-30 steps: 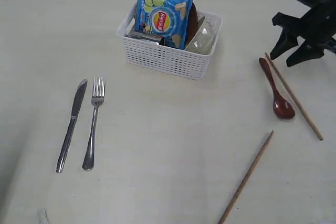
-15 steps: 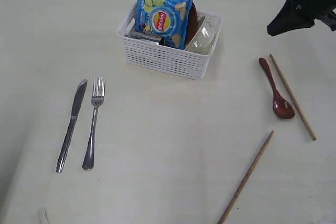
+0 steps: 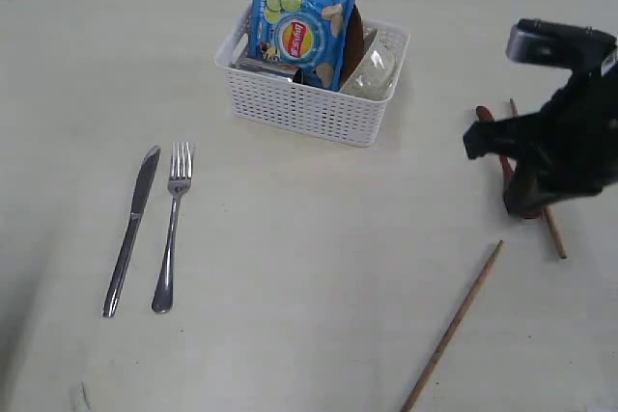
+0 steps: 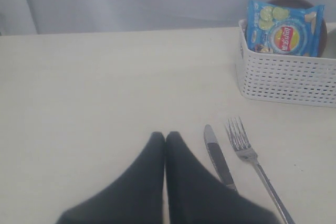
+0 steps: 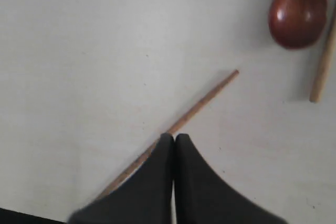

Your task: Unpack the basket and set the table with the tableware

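Note:
The white basket (image 3: 311,108) stands at the back of the table (image 3: 309,267) and holds a blue chip bag (image 3: 301,34), a brown plate (image 3: 353,26), a pale bowl (image 3: 373,70) and a steel cup (image 3: 263,66). Knife (image 3: 130,231) and fork (image 3: 172,229) lie side by side at front left. My right gripper (image 3: 523,186) hangs shut and empty over the wooden spoon (image 5: 298,11) and one chopstick (image 5: 323,72), partly hiding both. Its tips (image 5: 174,137) sit above the other chopstick (image 5: 202,100), which lies slanted (image 3: 454,325) at front right. My left gripper (image 4: 165,136) is shut, empty, beside the knife (image 4: 219,158).
The fork (image 4: 252,161) lies just past the knife in the left wrist view, with the basket (image 4: 283,77) and chip bag (image 4: 285,31) further off. A grey wall runs behind the table's far edge.
My right arm has swung from the far right corner down and forward over the spoon and the chopstick beside it. That chopstick has shifted slightly. Nothing else moved.

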Action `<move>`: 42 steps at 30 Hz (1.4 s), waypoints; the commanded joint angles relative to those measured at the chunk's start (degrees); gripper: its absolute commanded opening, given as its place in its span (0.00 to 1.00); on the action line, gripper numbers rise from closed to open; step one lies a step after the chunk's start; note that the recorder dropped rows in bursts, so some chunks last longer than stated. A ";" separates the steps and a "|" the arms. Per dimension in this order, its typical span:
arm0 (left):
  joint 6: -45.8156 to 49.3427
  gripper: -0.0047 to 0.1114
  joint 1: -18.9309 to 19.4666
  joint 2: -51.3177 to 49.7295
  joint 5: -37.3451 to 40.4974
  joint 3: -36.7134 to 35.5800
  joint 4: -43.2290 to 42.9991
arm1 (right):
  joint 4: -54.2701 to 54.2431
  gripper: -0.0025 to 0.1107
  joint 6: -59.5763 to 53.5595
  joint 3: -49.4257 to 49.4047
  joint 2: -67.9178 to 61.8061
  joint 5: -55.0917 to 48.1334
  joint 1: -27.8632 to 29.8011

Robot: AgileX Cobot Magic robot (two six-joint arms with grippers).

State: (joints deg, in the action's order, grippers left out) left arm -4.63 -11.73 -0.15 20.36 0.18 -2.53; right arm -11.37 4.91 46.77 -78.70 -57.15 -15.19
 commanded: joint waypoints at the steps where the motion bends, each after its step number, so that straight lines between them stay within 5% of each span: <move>1: -0.24 0.04 -0.29 0.15 -0.61 -0.18 -0.47 | 6.62 0.02 12.78 -4.73 3.95 3.09 -6.05; 8: -0.24 0.04 -0.29 0.15 -0.61 -0.18 -0.47 | 6.93 0.02 22.97 -8.58 4.41 10.53 -12.44; 26: -0.24 0.04 -0.29 0.15 -0.61 -0.18 -0.47 | 6.56 0.02 29.79 -15.78 4.27 16.72 -12.44; 28: -0.24 0.04 -0.29 0.15 -0.61 -0.18 -0.47 | 6.56 0.05 30.04 -15.78 3.88 17.66 -12.44; 34: -0.24 0.04 -0.29 0.15 -0.61 -0.18 -0.47 | 7.39 0.35 31.59 -15.78 -0.66 19.57 -12.44; 42: -0.24 0.04 -0.29 0.15 -0.61 -0.18 -0.47 | 12.54 0.31 39.17 -15.78 -8.06 23.23 -12.44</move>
State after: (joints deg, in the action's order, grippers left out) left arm -4.63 -11.73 -0.15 20.36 0.18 -2.53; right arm 0.00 42.89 31.18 -84.76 -36.01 -27.61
